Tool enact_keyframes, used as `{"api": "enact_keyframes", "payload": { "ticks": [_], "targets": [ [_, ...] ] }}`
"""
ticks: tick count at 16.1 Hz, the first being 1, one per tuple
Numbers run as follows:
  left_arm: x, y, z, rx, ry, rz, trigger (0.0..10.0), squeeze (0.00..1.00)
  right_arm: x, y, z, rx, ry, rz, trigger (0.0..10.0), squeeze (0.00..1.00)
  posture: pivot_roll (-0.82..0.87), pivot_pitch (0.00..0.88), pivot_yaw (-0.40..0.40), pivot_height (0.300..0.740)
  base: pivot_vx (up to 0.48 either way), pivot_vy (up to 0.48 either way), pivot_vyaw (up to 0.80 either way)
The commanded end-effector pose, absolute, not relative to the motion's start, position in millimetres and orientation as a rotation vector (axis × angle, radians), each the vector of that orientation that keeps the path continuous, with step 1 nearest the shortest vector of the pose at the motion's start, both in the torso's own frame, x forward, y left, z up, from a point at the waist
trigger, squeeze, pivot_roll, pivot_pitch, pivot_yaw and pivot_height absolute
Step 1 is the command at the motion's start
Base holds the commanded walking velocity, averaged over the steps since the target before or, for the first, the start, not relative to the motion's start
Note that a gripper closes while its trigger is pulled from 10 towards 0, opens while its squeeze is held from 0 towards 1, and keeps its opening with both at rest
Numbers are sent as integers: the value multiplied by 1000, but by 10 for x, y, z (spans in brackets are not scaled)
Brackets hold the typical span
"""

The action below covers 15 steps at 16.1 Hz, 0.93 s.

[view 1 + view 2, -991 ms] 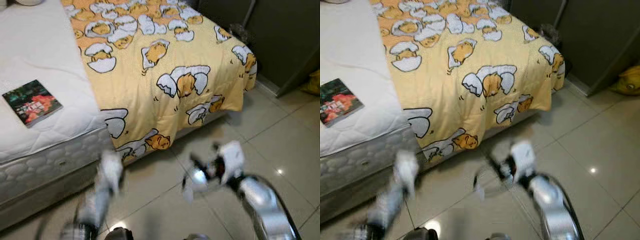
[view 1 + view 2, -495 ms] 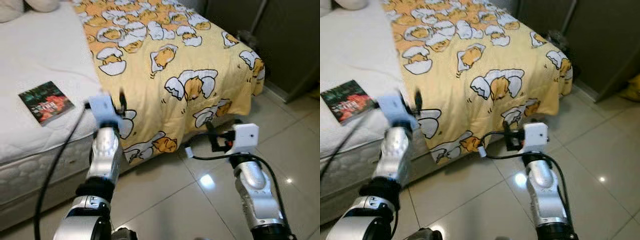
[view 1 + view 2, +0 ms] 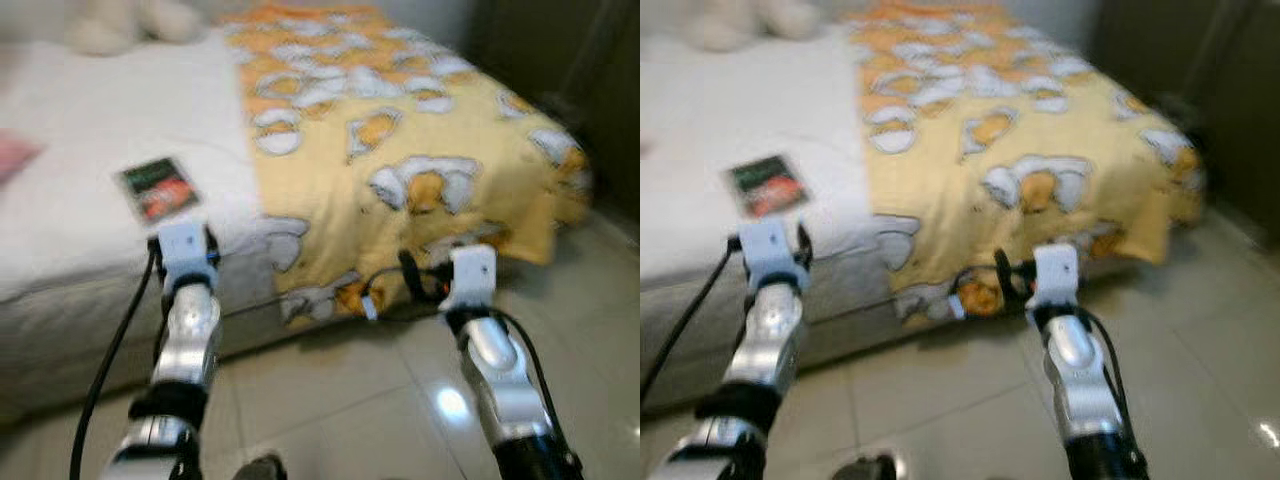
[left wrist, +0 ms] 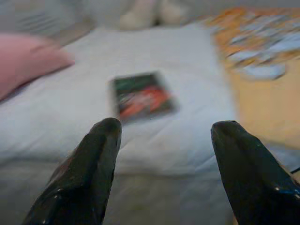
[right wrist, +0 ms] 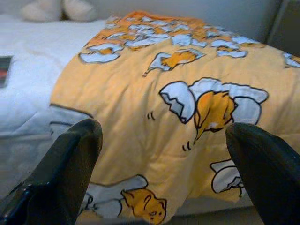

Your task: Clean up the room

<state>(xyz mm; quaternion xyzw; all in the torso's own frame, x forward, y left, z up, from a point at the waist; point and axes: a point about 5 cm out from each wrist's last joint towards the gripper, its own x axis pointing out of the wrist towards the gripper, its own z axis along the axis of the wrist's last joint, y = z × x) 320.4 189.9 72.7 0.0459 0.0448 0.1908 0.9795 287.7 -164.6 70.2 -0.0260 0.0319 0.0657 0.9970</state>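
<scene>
Both arms have come up in front of the robot since a second ago, when they were low and blurred over the floor, and the head camera has swung so that more of the white bed [image 3: 90, 180] shows. Now the left gripper [image 4: 161, 140] is held out toward the edge of the mattress, its jaws spread wide with nothing between them. Just past its fingertips [image 4: 107, 129] lies a book [image 4: 142, 96] with a dark green and red cover, flat on the white sheet near the mattress edge. A pink cushion [image 4: 28, 61] lies on the sheet farther off, to one side of the book.

Over the tiled floor [image 3: 330, 400], the right gripper [image 5: 161, 140] points at the hanging side of the yellow blanket [image 5: 154, 108] printed with chicks in eggshells; its jaws are also wide apart and hold nothing. This blanket covers the right part of the bed and drapes over its side toward the floor. Pale soft shapes [image 3: 130, 25] rest at the head of the bed, too blurred to tell what they are.
</scene>
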Motion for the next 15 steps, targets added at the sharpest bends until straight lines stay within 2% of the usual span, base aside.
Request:
{"api": "enact_keyframes", "payload": {
  "ticks": [1,3,7,8,9,10,15],
  "targets": [
    [3205,1903,703,126,111,390,10000,0,2885,-1651,721,-40,44,124,10000,0,-177,0,34,740,0,-469,600],
    [3212,1896,705,133,113,386,10000,0,2887,-1650,698,-39,50,123,10000,0,-174,0,37,740,0,-469,600],
    [3265,1727,703,117,115,271,10000,0,2967,-1667,712,-54,33,126,10000,0,-173,0,47,740,0,-95,594],
    [3262,1727,698,117,117,266,10000,506,2972,-1671,719,-53,30,129,10000,0,-173,0,47,740,315,-360,506],
    [3256,1720,692,124,116,258,10000,1000,2977,-1680,729,-63,28,136,10000,510,-176,0,42,740,326,-349,463],
    [3249,1717,692,123,110,259,10000,1000,2973,-1682,735,-62,22,140,10000,1000,-177,0,44,740,360,-311,463],
    [3279,1672,767,164,50,203,10000,1000,2969,-1660,728,-78,3,163,10000,1000,-181,0,46,740,413,-199,460]
  ]
}}
